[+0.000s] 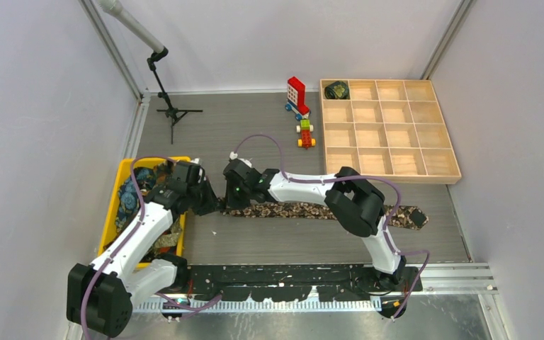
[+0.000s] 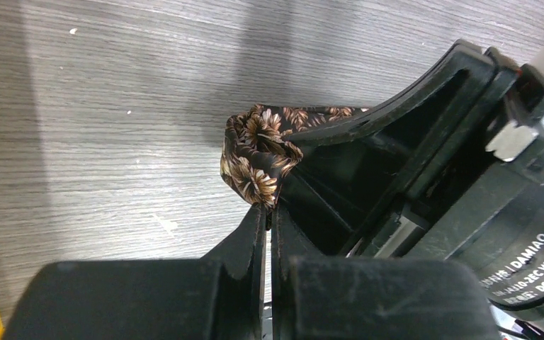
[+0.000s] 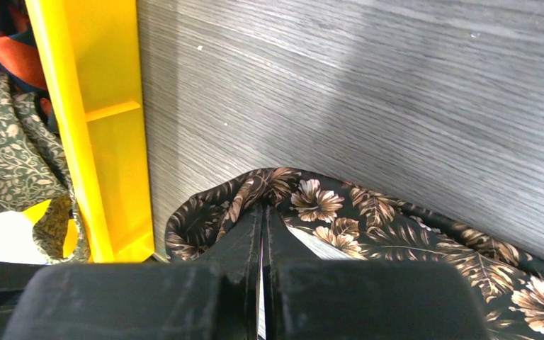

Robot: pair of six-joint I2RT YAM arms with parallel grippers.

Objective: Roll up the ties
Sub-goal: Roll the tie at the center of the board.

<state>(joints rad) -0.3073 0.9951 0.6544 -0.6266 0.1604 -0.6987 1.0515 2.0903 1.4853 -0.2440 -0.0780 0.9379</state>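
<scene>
Left tool [image 2: 268, 212] and right tool [image 3: 262, 212] both pinched shut on tie [image 1: 304, 210] at its folded end by yellow bin [image 3: 106, 142]; rest lies flat along counter [image 1: 255, 134]. Risk: thin bite slips, fold springs open.

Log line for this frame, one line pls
left end effector: shut on brown floral tie end | right end effector: shut on same end | rolled tie: one, wooden tray corner cell

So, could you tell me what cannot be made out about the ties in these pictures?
Floral tie end: wrist views, shut fingers cover its fold.
Tie's middle: top view, right arm crosses it.
Yellow bin contents: top view, left arm hides part.
Rolled bundle in tray: top view, pattern too small.
</scene>
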